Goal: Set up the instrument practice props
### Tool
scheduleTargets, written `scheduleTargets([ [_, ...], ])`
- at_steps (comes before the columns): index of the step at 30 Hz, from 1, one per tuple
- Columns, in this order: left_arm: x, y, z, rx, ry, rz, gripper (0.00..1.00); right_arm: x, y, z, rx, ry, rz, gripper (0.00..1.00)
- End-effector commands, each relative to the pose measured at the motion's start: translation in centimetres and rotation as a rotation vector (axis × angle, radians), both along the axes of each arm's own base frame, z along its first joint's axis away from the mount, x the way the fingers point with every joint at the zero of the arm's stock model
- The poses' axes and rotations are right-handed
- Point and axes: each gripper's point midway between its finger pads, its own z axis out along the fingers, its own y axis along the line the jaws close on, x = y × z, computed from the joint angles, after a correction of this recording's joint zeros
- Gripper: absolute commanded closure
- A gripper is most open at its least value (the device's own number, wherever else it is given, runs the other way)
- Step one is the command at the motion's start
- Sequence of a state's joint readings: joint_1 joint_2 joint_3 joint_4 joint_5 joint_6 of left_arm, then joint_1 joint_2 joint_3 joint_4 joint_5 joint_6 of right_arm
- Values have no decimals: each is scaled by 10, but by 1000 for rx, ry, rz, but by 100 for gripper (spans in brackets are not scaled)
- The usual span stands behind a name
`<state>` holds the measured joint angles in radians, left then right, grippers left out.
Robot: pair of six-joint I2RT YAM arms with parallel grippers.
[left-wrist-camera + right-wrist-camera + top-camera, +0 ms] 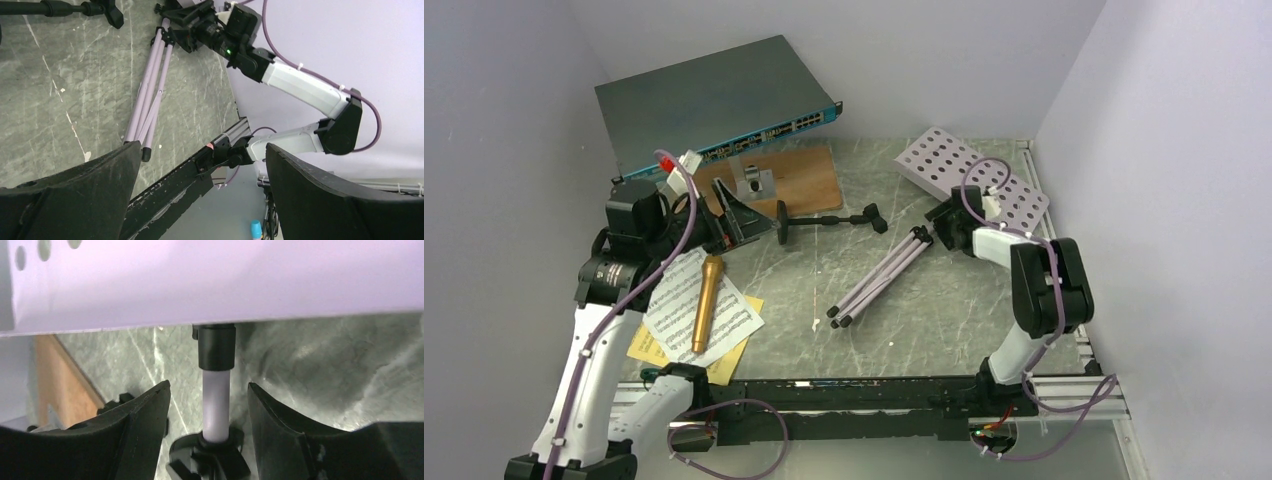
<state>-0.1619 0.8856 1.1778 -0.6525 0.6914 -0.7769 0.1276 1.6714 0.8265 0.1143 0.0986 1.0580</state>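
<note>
**Setting.** Grey marbled table (984,300), closed in by pale lilac walls (1144,150).

**Top view.** We found the music stand (954,165) lying flat. Its plate (1014,200) was at 1 o'clock and its folded legs (879,280) trailed toward the lower left. The right gripper (934,228) sat where legs meet plate. The mic stand (824,221) lay on its side near centre, its round base beside the left gripper (746,222). The gold microphone (708,300) rested on the music sheets (736,322) at 8 o'clock. A network switch (714,100) leaned at 11 o'clock, with a wooden board (809,185) before it.

**Left wrist view.** The left pincer stood fully released, with nothing between its fingers. Beyond them we saw the legs on the table.

**Right wrist view.** The right pincer was partly open and closing. Its fingers bracketed the pale shaft (216,405) with a gap on each side, and the plate was overhead.

**Hazards, as we judged them.**
- The round shaft could slip or roll if the fingers closed off-centre.
- Raised with its legs folded, the stand had no footing and would topple on release.
- The plate lay near the wall at 3 o'clock and might strike it when swung.
- The microphone could roll off the sheets if they were dragged.

**Writing.** We could read none. The sheets bore printed notation too small to decipher, and no brand or label was legible on the switch.
</note>
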Motion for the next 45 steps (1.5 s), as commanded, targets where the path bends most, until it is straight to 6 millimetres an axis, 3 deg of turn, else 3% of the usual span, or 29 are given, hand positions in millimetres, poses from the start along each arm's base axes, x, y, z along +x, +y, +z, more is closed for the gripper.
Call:
scheduleTargets([
  [1,-14,-7,11,-57,-40,-44,1,0,-3,-20,-85,143,-80,39],
  [3,-17,-13,10,-70,-41,-57,4,4,5,-25,-112,159,-75,41],
  [6,-19,-31,1,-52,-25,-97,7,7,8,-26,-148,163,-93,52],
  [10,-29,-80,-33,122,9,-201,6,7,7,-18,-153,129,-101,74],
  [12,-27,-102,-44,203,-22,-221,3,7,9,-14,-158,113,-79,91],
  [14,-20,-126,-59,289,-43,-250,1,5,9,-10,-152,100,-69,100],
  [21,14,-184,-155,600,4,-339,1,-8,13,4,-126,38,-22,100],
  [24,19,-200,-181,591,27,-366,0,-13,16,12,-95,-17,-9,100],
  [26,18,-207,-203,582,47,-382,0,-15,18,18,-74,-45,-5,100],
  [29,16,-200,-243,649,112,-376,0,-16,22,28,-46,-83,14,100],
  [32,5,-198,-271,679,163,-404,1,-18,23,40,-30,-126,20,100],
  [36,-20,-215,-274,560,163,-510,1,-18,22,51,-28,-174,21,100],
  [39,-25,-223,-278,546,163,-526,0,-16,24,55,-6,-192,41,100],
  [41,-25,-220,-290,583,189,-523,0,-17,26,62,10,-216,52,100],
  [45,-26,-211,-319,652,233,-506,10,-19,28,82,38,-288,85,100],
])
